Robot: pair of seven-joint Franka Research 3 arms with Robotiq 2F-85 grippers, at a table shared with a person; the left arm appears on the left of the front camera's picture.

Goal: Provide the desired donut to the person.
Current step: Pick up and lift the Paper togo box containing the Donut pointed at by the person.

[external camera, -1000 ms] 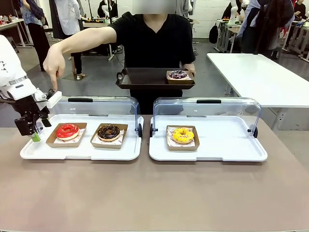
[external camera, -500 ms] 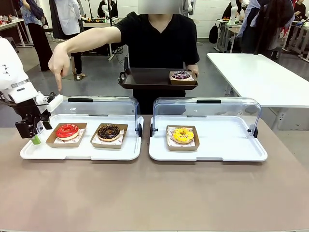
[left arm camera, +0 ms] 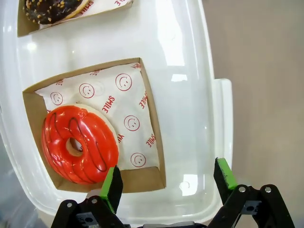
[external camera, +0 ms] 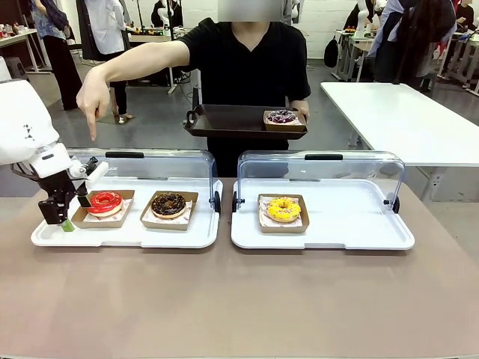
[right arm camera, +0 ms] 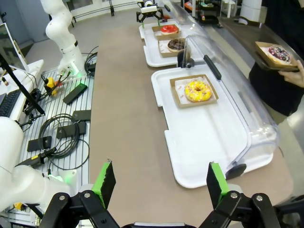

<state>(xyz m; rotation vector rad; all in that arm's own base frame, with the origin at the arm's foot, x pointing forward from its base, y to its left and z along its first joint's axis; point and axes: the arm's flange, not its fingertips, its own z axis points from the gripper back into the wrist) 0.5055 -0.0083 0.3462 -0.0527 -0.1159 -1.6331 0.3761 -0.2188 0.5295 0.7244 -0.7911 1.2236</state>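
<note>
The person stands across the table, one hand (external camera: 91,101) pointing a finger down over the red-glazed donut (external camera: 105,202). That donut sits in a cardboard box (left arm camera: 149,142) on the left white tray (external camera: 120,235). My left gripper (external camera: 63,213) hangs open at the box's left end. In the left wrist view the left gripper (left arm camera: 168,183) has one green pad beside the red donut (left arm camera: 78,142) and the other over the tray's rim (left arm camera: 221,118). My right gripper (right arm camera: 159,183) is open above the brown table's near side, holding nothing.
A chocolate donut (external camera: 168,203) shares the left tray. A yellow donut (external camera: 284,209) lies on the right tray (external camera: 352,224). Both clear lids (external camera: 150,161) stand open at the back. The person's other hand holds a black tray (external camera: 232,120) carrying a purple donut (external camera: 281,117).
My left gripper has moved right and down to the red donut's box. The person's pointing hand drifted slightly right and then held still.
</note>
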